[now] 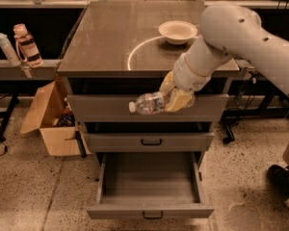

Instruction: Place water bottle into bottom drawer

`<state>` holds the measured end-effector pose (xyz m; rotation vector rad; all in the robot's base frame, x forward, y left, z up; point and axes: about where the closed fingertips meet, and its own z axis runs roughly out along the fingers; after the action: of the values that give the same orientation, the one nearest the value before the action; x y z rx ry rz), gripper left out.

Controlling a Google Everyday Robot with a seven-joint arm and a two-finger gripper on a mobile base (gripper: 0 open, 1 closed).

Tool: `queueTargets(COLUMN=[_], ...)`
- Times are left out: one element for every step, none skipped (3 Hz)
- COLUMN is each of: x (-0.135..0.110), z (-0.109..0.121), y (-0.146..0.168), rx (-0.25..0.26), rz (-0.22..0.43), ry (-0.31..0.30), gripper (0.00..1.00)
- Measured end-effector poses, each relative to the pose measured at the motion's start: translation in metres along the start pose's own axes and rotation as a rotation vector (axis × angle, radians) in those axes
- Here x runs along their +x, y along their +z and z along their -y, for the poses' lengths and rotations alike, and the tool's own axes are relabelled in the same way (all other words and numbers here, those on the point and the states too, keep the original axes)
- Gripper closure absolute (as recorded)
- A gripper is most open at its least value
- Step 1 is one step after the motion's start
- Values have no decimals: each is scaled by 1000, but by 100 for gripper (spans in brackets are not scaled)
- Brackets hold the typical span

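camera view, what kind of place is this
Probably a lab or workshop: a grey metal drawer cabinet, a cardboard box on speckled floor, benches behind. The gripper holds the water bottle above the open bottom drawer.
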<state>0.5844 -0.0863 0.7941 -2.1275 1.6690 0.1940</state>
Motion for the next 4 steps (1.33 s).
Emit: queueTargets(x=[12,26,38,46], z=[-26,-47,-61,-69], y=[18,34,54,75], rx=[-16,17,70,89], rz=[-5,-46,-84,-79], ry=[72,149,206,231], gripper=[100,100,100,100])
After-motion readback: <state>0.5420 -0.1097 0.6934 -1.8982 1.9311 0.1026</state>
